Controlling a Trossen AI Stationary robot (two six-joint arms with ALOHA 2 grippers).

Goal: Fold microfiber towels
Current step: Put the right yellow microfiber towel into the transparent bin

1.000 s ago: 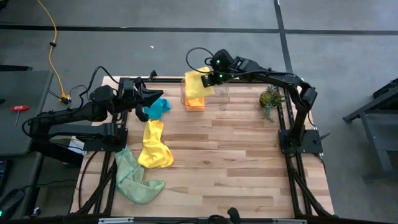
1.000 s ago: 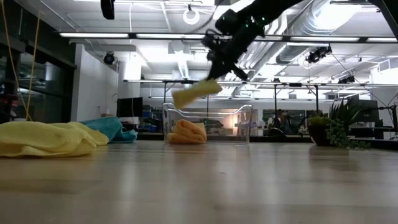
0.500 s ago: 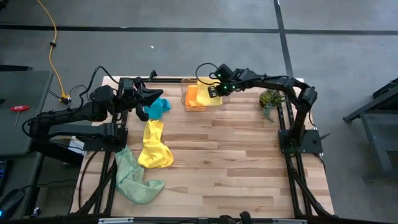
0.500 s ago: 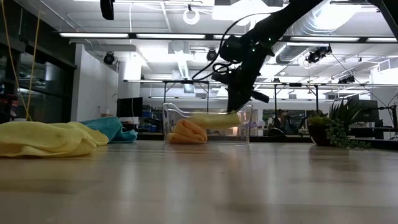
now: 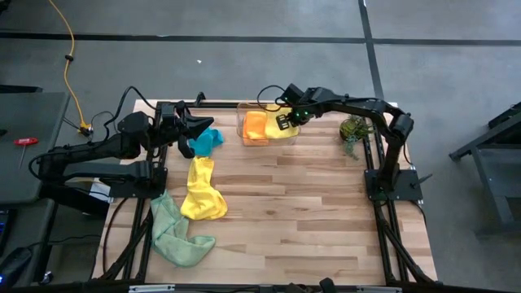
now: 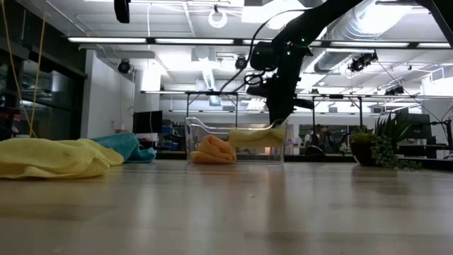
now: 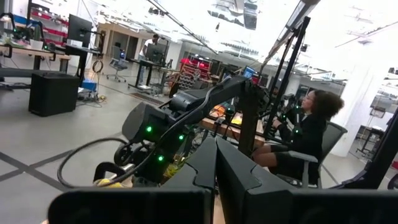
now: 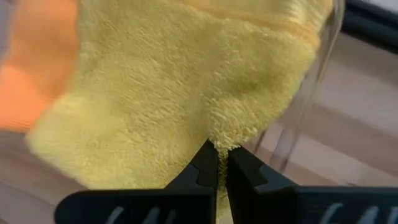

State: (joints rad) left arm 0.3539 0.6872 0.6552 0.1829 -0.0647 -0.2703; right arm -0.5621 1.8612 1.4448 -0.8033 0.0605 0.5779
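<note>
Done: orange towel (image 5: 255, 126) lies in the clear bin (image 5: 241, 108), top centre.
In hand: right fingers (image 8: 217, 163) pinched on folded yellow towel (image 5: 282, 131) in the bin.
Left fingers (image 7: 215, 163): closed, empty.
Left: three towels unfolded on the bench (image 5: 326, 212).

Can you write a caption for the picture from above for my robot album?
Right end effector lowers a folded yellow microfiber towel into the clear plastic bin.

Right gripper (image 5: 284, 124) fingers pinched together; left gripper (image 5: 195, 130) fingers closed.
</note>
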